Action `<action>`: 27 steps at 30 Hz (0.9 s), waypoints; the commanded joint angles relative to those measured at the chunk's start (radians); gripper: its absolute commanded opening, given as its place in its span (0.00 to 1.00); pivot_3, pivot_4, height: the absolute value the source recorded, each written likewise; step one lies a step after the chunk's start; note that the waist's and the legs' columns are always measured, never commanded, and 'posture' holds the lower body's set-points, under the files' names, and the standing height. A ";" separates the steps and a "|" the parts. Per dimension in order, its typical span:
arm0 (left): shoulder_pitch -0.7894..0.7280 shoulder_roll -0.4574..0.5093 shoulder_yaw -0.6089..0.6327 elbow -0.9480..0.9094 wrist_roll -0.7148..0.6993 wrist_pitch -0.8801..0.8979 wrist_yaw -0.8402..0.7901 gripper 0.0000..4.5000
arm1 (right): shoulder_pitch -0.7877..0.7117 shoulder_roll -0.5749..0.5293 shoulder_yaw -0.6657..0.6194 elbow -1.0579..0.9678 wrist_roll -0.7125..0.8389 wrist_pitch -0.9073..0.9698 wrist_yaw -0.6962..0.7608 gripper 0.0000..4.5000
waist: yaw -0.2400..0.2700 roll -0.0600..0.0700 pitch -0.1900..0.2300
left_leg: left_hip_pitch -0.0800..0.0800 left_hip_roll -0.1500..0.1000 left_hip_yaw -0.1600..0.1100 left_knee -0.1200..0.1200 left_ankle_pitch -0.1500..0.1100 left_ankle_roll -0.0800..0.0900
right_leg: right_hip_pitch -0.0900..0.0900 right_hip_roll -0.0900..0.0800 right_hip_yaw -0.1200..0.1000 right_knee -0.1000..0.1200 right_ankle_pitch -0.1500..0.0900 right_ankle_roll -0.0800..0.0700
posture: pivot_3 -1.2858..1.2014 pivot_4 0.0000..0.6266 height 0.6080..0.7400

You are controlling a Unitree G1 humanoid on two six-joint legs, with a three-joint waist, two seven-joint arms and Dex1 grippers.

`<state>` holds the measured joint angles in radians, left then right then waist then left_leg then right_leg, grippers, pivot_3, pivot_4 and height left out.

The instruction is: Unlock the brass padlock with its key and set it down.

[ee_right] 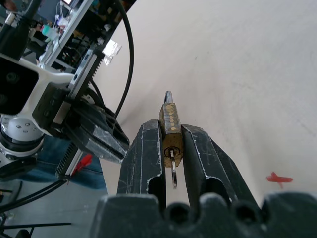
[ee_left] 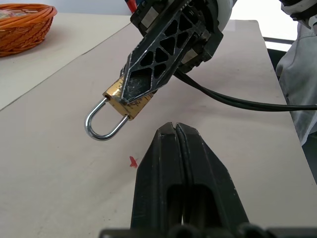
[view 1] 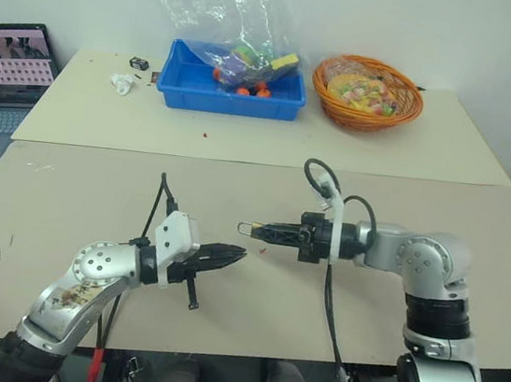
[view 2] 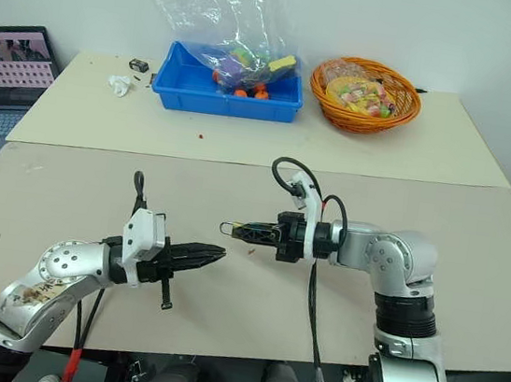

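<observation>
Above a beige-topped table (view 1: 76, 196), the robot's right gripper (ee_right: 171, 141) clamps its two black fingers on the small yellow-brass block padlock (ee_left: 130, 101), pinching the brass body flat between the pads while the silvery U-shaped shackle (ee_left: 101, 124) juts free past the fingertips, its loop closed into the body. A thin silvery metal key (ee_right: 173, 171) sits in the keyhole at the padlock's other end, hanging in the slot between the right gripper's fingers. The padlock is held in the air, clear of the tabletop, with the shackle aimed toward the left gripper (view 1: 236, 255). That left gripper hovers just beside the padlock, a little below the shackle and not touching it, its two black fingers pressed together with nothing between them. A small red speck (ee_left: 132, 161) lies on the table beneath the padlock. Well beyond the padlock, at the table's far side, stand a blue plastic bin (view 1: 231, 89) holding a clear bag of colourful items and an orange woven basket (view 1: 367, 93) of mixed pieces; a laptop (view 1: 5, 73) sits off the bin's left.
</observation>
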<state>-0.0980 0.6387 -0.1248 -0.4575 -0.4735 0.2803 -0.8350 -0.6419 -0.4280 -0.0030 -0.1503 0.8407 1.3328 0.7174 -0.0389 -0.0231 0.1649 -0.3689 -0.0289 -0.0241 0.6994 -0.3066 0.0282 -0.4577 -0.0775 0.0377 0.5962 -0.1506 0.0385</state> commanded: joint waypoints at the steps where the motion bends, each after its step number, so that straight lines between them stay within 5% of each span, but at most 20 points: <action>1: 0.004 -0.006 0.034 -0.037 -0.022 0.011 0.003 0.01 | 0.026 -0.033 0.012 -0.046 0.013 -0.046 0.052 0.03 | 0.000 0.000 0.000 | 0.000 0.000 0.000 0.000 0.000 0.000 | 0.000 0.000 0.000 0.000 0.000 0.000 | 0.52 0.24 0.96; 27: 0.020 -0.053 0.043 -0.007 0.008 -0.011 -0.008 0.01 | 0.008 -0.043 -0.023 -0.129 0.157 0.012 0.058 0.03 | 0.003 0.000 0.000 | 0.000 0.000 0.000 0.000 0.000 0.000 | 0.001 0.000 0.001 0.000 0.000 0.000 | 0.52 0.24 0.96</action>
<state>-0.0802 0.5875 -0.0913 -0.4553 -0.4728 0.2764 -0.8444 -0.6091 -0.4819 0.0110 -0.2124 0.9305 1.3383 0.7607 -0.0359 -0.0232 0.1649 -0.3686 -0.0291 -0.0239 0.6999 -0.3067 0.0282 -0.4571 -0.0776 0.0382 0.5959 -0.1506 0.0384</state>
